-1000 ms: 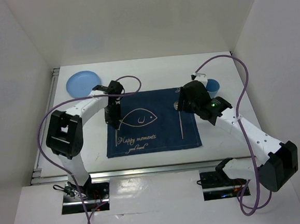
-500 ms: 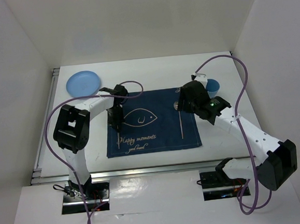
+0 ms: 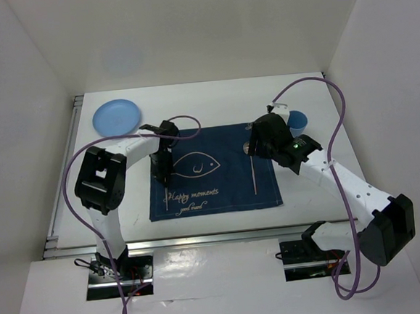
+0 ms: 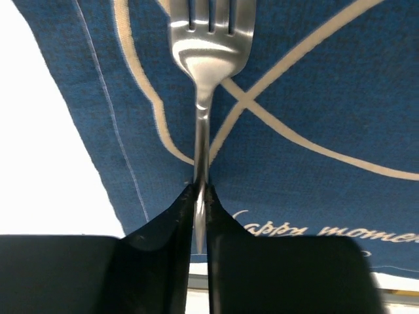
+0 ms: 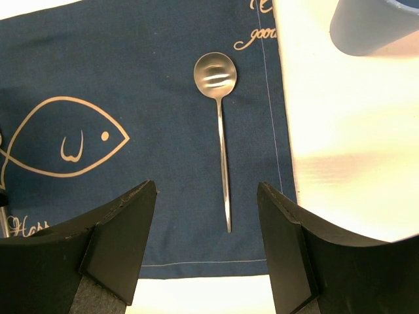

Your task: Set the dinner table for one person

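On the left side of the navy placemat [image 3: 227,192], the left fingers [image 4: 186,204] are pinched narrow around the handle of the fork [image 4: 208,52], whose tines point away from the arm bases and whose length lies low along the cloth beside the fish outline. Whether the fork already rests on the cloth cannot be told. The step in hand looks like laying the fork at its place. The next move probably calls for parting those fingers and lifting straight up, so the handle is not dragged askew. The right fingers [image 5: 134,216] stand wide and hold nothing, hovering over the spoon [image 5: 223,150], which lies flat along the placemat's right side, bowl away from the arms. The white table [image 3: 213,102] carries everything, with the placemat in its middle. A blue plate [image 3: 116,116] sits off the cloth near the far left corner, and a blue cup [image 5: 373,26] stands just beyond the cloth's far right corner. My judgement is that the plate has yet to come onto the placemat between fork and spoon.
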Robot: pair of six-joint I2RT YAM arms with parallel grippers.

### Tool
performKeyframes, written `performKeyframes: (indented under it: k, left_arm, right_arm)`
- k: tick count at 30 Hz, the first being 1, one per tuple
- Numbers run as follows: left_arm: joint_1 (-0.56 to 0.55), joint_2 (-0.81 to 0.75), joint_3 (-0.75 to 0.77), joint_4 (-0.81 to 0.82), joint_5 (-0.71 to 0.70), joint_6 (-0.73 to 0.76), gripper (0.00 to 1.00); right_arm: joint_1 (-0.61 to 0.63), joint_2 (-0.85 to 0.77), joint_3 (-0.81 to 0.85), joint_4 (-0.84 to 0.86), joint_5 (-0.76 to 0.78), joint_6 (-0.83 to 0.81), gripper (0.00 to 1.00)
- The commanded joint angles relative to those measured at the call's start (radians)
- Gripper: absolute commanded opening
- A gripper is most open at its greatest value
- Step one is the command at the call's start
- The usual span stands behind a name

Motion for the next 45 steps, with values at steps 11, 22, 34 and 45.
performKeyframes:
  k: [11, 22, 34, 45]
  left_arm:
    - [0.002, -0.109, -0.028, 0.040, 0.052, 0.062, 0.43]
    - [0.217, -0.204, 0.265, 0.103, 0.005, 0.380, 0.42]
    - [0.646, 0.158, 0.663, 0.292, 0.047, 0.218, 0.56]
    - [0.707, 0.517, 0.878, 0.223, 0.179, 0.263, 0.58]
  right_arm:
    - [0.008, -0.029, 0.008, -0.023, 0.035, 0.010, 0.71]
    - [0.008, 0.050, 0.095, 0.058, -0.105, -0.074, 0.72]
    - [0.008, 0.260, 0.225, 0.155, -0.223, -0.137, 0.72]
    - [0.008, 0.305, 0.196, 0.089, -0.214, -0.128, 0.72]
